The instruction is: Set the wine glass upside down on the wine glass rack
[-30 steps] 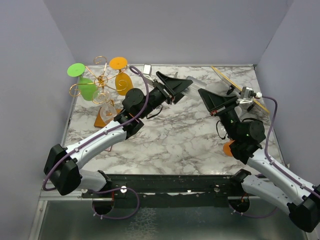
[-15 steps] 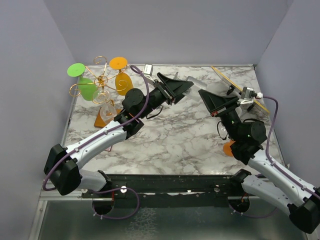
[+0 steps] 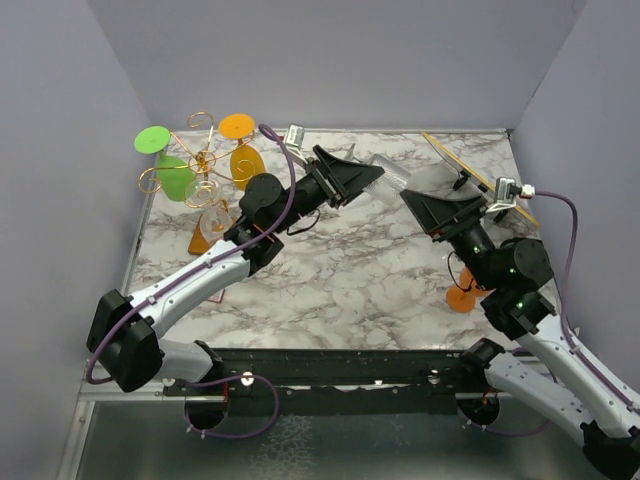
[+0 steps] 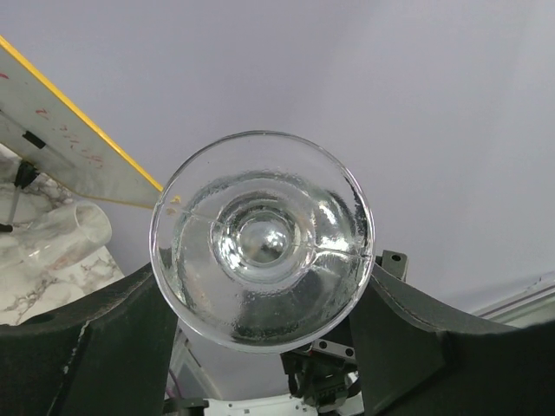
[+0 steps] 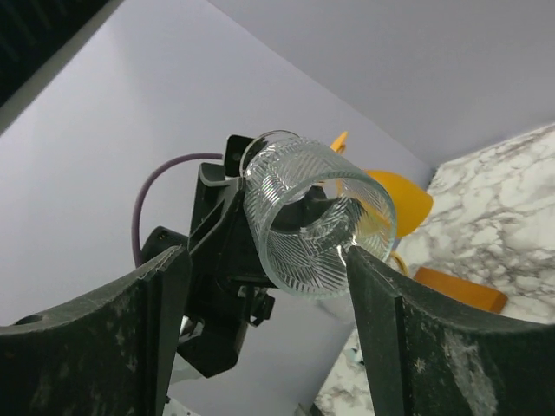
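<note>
The clear wine glass [image 3: 392,172] lies level in the air over the back of the table, with my left gripper [image 3: 372,178] shut on it. In the left wrist view its round foot [image 4: 262,238] fills the space between the black fingers. In the right wrist view its ribbed bowl [image 5: 316,217] sticks out of the left gripper with the mouth toward the camera. My right gripper [image 5: 264,256] is open, one finger on each side of the bowl's rim, with a clear gap on the left. The wine glass rack [image 3: 200,160] stands at the back left on its wooden base [image 3: 200,243].
A green glass [image 3: 172,175], an orange glass [image 3: 243,165] and a clear one [image 3: 212,222] hang on the rack. Another orange glass [image 3: 462,297] stands by the right arm. A yellow-edged board [image 3: 470,165] leans at the back right, and a clear glass [image 4: 65,232] stands on the marble.
My right gripper has opened at the glass bowl and moved slightly toward the right. The glass stays in the left gripper, which has barely moved.
</note>
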Controlling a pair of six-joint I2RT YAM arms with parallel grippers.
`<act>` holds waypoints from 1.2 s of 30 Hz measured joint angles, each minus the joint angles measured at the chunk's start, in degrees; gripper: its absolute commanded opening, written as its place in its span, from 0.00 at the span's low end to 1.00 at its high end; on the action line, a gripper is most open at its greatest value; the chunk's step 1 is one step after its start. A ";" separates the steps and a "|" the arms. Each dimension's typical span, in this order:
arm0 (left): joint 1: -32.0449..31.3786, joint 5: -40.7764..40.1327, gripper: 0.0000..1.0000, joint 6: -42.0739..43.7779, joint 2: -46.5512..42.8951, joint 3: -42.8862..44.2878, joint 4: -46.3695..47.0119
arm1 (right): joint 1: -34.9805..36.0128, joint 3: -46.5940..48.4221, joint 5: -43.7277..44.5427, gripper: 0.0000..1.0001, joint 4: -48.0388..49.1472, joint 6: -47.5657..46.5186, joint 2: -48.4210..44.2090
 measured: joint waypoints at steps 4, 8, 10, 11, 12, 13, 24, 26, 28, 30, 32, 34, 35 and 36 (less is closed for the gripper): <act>1.66 2.21 0.39 0.66 -0.87 -0.52 -0.33 | 0.00 3.50 -0.39 0.82 -9.01 -5.25 -2.10; 3.37 4.90 0.39 1.11 -2.10 -1.29 -0.39 | 0.00 10.25 -1.70 0.92 -18.78 -12.81 -1.81; 4.17 6.54 0.39 1.33 -2.38 -1.31 -0.42 | 0.00 14.08 -2.51 0.95 -23.50 -16.92 -1.14; 4.44 7.08 0.39 1.49 -2.47 -1.31 -0.50 | 0.00 16.04 -2.93 0.96 -25.83 -19.10 -0.57; 4.59 7.72 0.39 1.53 -2.54 -1.31 -0.59 | 0.00 18.12 -3.39 0.96 -28.02 -21.29 0.24; 4.70 8.57 0.39 1.73 -2.60 -1.31 -0.87 | 0.00 20.37 -3.76 0.97 -30.45 -23.56 1.38; 4.81 14.88 0.40 4.44 -3.19 -1.75 -2.64 | 0.07 35.04 -13.05 1.00 -48.15 -42.10 19.15; 5.01 15.69 0.40 5.09 -3.19 -1.90 -3.34 | 0.11 34.95 -14.95 1.00 -49.51 -43.60 20.70; 5.07 16.61 0.40 5.64 -3.17 -1.92 -3.87 | 0.11 34.93 -16.26 1.00 -50.01 -44.63 21.35; 5.11 18.05 0.40 6.51 -3.17 -1.79 -4.66 | 0.11 34.93 -17.31 0.99 -50.23 -45.48 21.42; 5.18 19.37 0.40 7.69 -3.13 -1.38 -5.77 | 0.11 34.93 -18.14 0.98 -50.21 -46.29 21.42; 5.38 20.39 0.40 9.49 -3.10 -0.48 -7.74 | 0.11 34.95 -18.95 0.97 -50.23 -46.88 21.62; 5.46 20.76 0.40 10.16 -3.10 -0.02 -8.63 | 0.11 34.99 -19.50 0.97 -50.27 -47.21 21.77; 5.49 21.07 0.40 10.93 -3.10 0.42 -9.51 | 0.11 35.21 -20.00 0.96 -50.53 -47.56 22.12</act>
